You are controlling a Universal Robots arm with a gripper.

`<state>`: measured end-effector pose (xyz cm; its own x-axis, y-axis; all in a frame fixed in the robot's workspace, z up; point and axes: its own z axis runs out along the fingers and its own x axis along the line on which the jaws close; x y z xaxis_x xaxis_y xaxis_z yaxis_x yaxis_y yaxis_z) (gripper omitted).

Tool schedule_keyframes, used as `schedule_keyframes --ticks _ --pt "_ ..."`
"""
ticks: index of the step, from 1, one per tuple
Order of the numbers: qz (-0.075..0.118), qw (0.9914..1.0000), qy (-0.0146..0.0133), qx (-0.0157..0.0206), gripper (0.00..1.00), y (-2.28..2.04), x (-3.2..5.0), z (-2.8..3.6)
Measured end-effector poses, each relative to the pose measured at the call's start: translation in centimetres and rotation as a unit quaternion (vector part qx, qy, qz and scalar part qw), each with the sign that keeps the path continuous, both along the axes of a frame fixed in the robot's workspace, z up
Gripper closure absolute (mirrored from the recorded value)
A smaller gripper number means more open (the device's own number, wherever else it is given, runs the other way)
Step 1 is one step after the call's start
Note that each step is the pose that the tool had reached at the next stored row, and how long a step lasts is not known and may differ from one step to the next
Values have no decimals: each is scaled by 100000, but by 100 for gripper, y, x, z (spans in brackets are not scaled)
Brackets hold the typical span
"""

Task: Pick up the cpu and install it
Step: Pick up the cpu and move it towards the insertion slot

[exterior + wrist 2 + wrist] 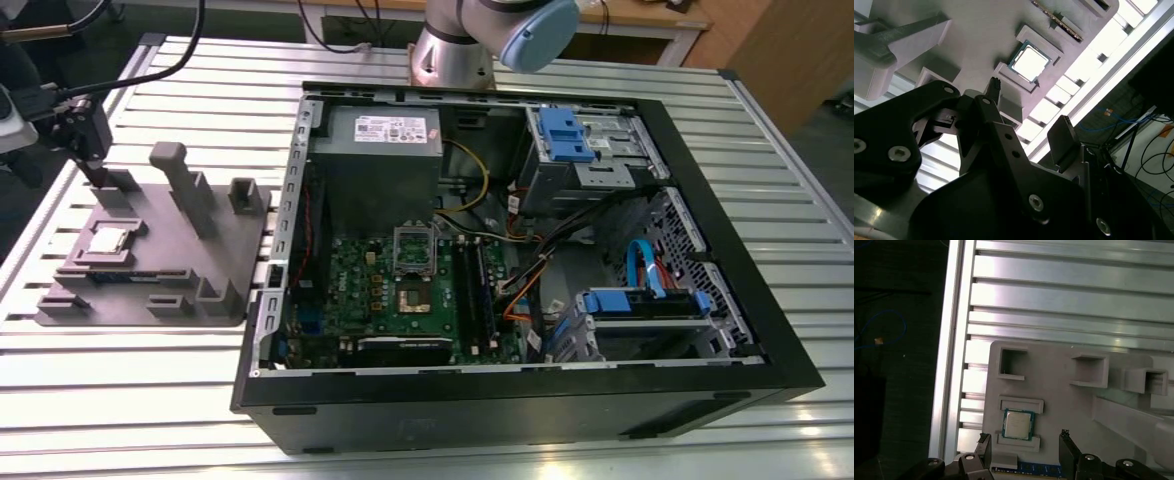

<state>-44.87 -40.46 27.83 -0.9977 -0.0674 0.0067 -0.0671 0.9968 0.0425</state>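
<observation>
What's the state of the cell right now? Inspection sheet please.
Surface: slatted aluminium table, carrying a grey fixture plate and an open PC case.
Job's things: cpu lies flat in its fixture recess, not gripped; the motherboard lies inside the case.
Clutter: a circuit-board strip stands on edge in a fixture slot beside the cpu.
Grippers: pincer open, holding nothing, hovering over the fixture plate close to the cpu.
Cables: blue leads inside the case; a black cable runs toward the arm's wrist.
Surroundings: arm base behind the case; wooden furniture beyond the table.
</observation>
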Motion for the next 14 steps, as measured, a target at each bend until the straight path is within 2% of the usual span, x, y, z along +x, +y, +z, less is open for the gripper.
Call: schedule_keyframes --ticks 14 --pt "-1 100000 -2 0 35 0 0 -39"
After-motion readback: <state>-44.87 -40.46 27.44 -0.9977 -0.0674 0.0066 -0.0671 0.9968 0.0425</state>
